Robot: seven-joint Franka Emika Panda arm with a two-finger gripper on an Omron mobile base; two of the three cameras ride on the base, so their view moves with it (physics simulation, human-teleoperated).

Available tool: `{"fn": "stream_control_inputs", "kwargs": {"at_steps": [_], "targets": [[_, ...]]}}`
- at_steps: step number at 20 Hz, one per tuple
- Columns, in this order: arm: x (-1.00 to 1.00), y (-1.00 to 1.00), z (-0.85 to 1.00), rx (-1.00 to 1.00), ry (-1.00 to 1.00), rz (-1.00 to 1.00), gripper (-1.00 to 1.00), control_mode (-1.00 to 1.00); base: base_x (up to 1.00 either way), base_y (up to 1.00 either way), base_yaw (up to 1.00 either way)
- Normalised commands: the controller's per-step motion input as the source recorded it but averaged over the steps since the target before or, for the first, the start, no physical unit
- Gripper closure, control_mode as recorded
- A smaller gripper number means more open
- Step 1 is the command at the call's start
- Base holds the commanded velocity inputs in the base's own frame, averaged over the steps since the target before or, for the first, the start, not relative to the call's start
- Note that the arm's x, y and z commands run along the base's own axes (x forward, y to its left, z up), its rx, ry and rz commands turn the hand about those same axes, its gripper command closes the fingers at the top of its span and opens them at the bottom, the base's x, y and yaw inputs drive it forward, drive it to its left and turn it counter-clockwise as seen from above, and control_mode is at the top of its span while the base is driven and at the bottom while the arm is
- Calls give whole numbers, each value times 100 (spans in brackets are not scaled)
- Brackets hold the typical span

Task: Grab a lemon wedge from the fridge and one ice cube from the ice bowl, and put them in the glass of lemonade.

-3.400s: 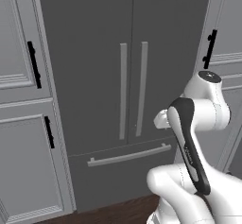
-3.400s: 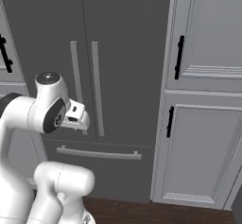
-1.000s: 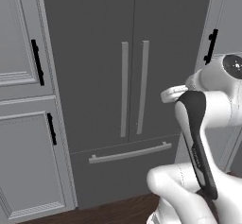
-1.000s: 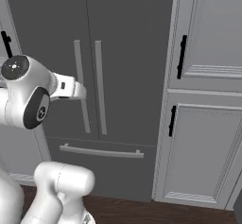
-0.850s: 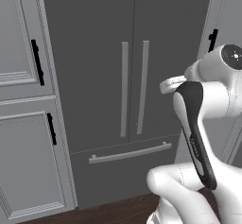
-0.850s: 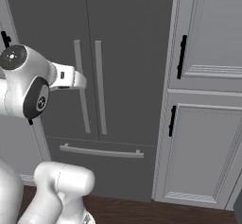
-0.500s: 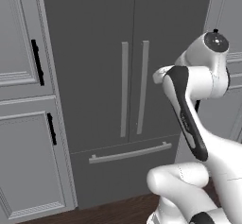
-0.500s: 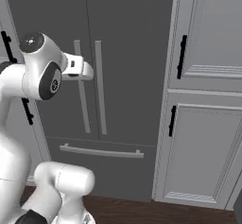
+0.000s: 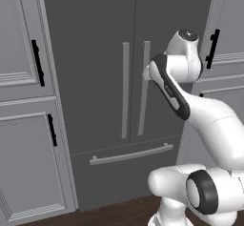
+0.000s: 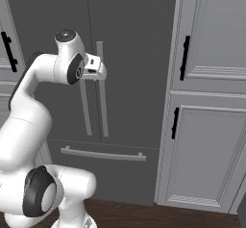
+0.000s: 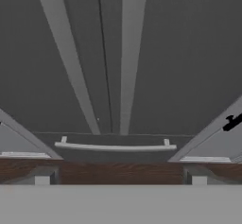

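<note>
Fridge (image 9: pixel 100 77) doors are standing closed before you with the lemon wedge presumably inside, so you are facing the whole task: gripper (image 10: pixel 97 70) is hovering wide-spread and empty near the right door handle (image 9: pixel 143 87).

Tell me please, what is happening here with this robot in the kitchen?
The white robot arm is raised in front of the fridge, whose two doors and bottom drawer are all shut. Its gripper is held up close to the right door's long bar handle, with the jaws open and nothing in them. I cannot tell if it touches the handle. Grey cabinets stand on both sides of the fridge. Getting the lemon wedge has not begun, because the fridge is not yet open.
</note>
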Motion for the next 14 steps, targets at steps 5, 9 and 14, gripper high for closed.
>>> {"fn": "stream_control_inputs", "kwargs": {"at_steps": [5, 9, 14], "targets": [[17, -10, -5, 8, -17, 0, -100, -100, 0, 0, 0], [10, 0, 0, 1, -21, 0, -100, -100, 0, 0, 0], [55, 2, -5, 0, -1, 0, -100, -100, 0, 0, 0]]}}
